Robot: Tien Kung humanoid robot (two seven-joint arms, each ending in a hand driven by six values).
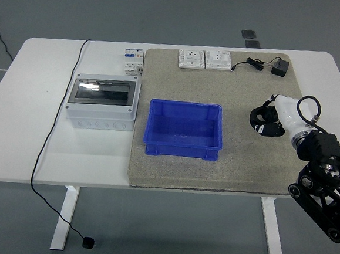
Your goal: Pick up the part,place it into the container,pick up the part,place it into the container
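My right hand (263,121) has a white palm and black fingers. It is over the right side of the grey mat (214,169), curled around a black ring-shaped part (260,119) and holding it just above the mat. A second black part seen earlier is hidden behind the hand. The blue open container (186,105) stands in the middle of the mat, to the left of the hand, with nothing in it. My left arm is out of view.
A grey electrical box (101,103) with a clear lid stands left of the container. Small circuit breakers (134,60), two white sockets (205,59) and a black power adapter (279,67) lie along the far edge. A black cable (48,135) runs down the table's left side.
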